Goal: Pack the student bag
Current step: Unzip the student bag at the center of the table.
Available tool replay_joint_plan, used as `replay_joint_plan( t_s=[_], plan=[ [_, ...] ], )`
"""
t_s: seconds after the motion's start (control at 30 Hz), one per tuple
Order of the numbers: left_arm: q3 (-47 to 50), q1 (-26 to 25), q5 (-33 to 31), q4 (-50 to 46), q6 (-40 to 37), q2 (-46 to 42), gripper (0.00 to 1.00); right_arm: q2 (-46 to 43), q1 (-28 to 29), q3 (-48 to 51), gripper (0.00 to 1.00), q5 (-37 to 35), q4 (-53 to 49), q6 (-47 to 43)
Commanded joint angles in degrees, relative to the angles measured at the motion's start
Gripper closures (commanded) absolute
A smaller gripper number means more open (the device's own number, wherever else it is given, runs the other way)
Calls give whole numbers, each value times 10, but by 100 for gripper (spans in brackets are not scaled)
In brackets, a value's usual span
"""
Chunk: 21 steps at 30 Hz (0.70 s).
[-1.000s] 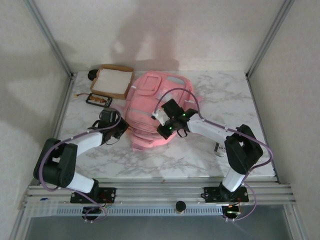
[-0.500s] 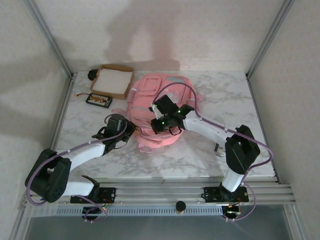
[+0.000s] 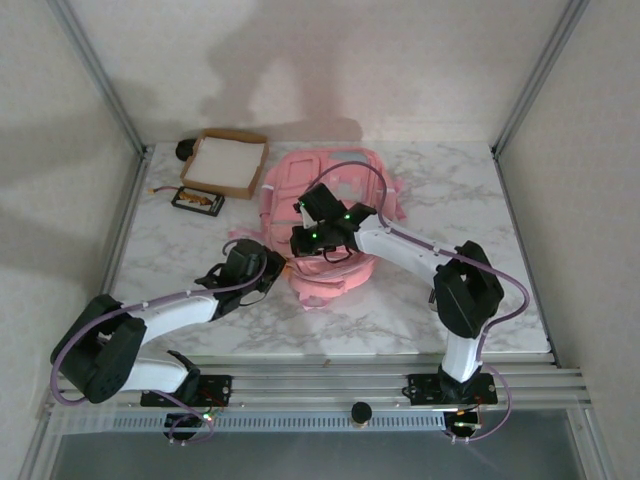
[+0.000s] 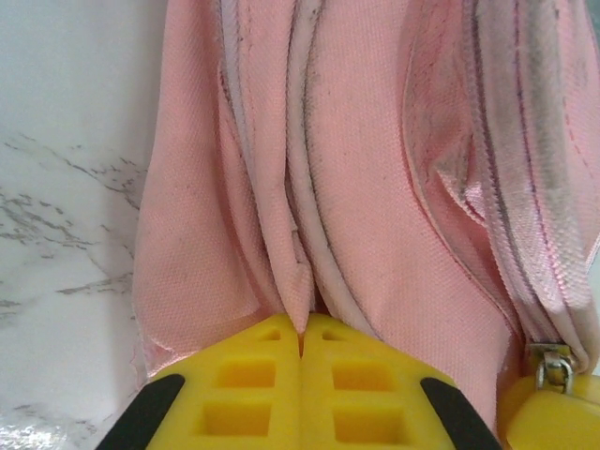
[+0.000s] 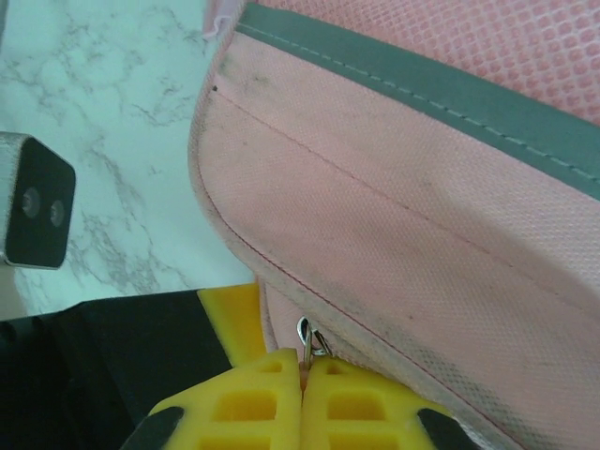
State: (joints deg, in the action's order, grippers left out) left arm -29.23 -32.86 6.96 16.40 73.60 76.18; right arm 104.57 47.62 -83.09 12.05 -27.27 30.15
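The left claw (image 3: 268, 268) sits at the near left edge of the pink bag (image 3: 332, 285). Its wrist view shows what the overhead cannot: the yellow pads (image 4: 253, 375) are pressed together on a pinched fold of the bag's fabric. Just beyond it, against the bag's left side, the right claw (image 3: 302, 240) is closed on a small metal zip pull (image 5: 309, 336), plain from its own wrist camera. The bag lies in the middle of the worktop (image 3: 460, 200), stretching away from both claws. A cardboard tray (image 3: 228, 163) lies far left, near the bag's far corner.
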Motion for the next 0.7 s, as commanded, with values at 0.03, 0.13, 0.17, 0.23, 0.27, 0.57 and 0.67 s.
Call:
replay_joint_plan(
  t_s=[0.03,0.13,0.17,0.23,0.27,0.57,0.67],
  plan=[
    [-28,19,94,-26,-61,-34,91,-34,9,23,81,32,84,2],
    [-31,32,66,-101,-109,-72,80,-74,9,58,65,44,82,-5],
    [-38,34,53,-132,-127,-88,76,-95,8,77,62,46,86,-4],
    [-60,34,19,-206,-163,-114,74,-136,2,110,54,39,85,10],
    [-69,34,4,-235,-185,-126,72,-156,-8,126,52,34,80,21],
    [-137,29,-39,-294,-363,-87,63,-273,-132,300,30,32,149,157],
    [-150,29,-37,-273,-400,-62,62,-263,-149,329,18,25,184,204]
  ],
)
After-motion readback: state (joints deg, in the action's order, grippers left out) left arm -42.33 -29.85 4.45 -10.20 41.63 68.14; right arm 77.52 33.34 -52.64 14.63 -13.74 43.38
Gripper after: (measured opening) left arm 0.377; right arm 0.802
